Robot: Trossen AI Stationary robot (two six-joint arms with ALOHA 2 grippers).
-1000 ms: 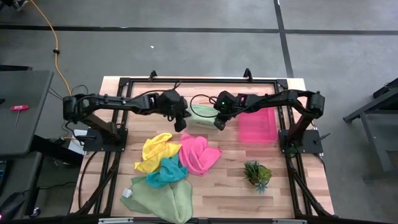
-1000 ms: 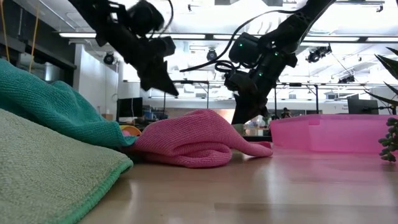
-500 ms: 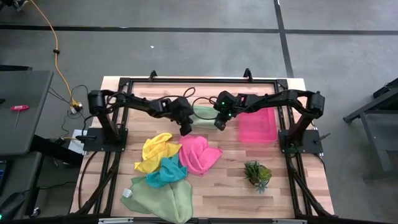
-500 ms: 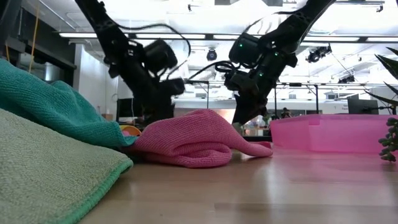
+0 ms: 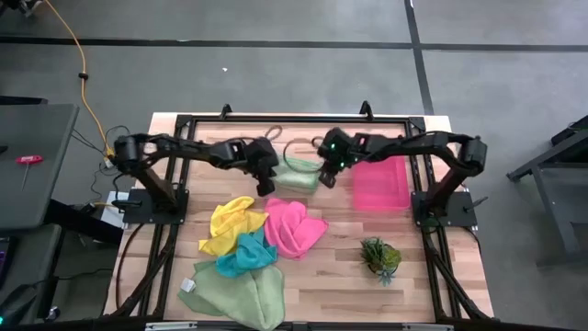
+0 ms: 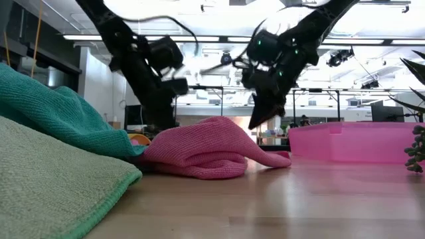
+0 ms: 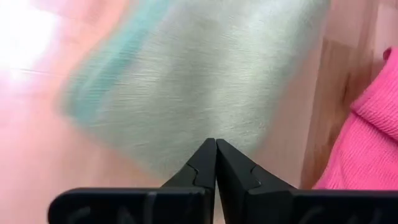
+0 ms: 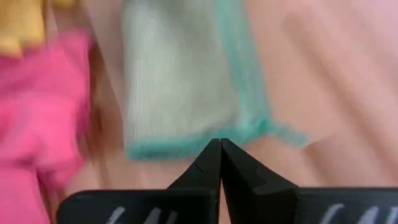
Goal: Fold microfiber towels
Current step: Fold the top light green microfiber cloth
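Left gripper (image 5: 267, 187) pinched together, empty, at left edge of folded pale green towel (image 5: 298, 173). Right gripper (image 5: 324, 178) pinched together, empty, at same towel's right edge. Yellow towel (image 5: 229, 224), pink towel (image 5: 292, 226), teal towel (image 5: 244, 256), second green towel (image 5: 235, 292) heaped nearer front, well apart from folded one.

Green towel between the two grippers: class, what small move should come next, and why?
Probably open a gripper and lower it onto the green towel. The left gripper and the right gripper are shut, empty, at its opposite ends.
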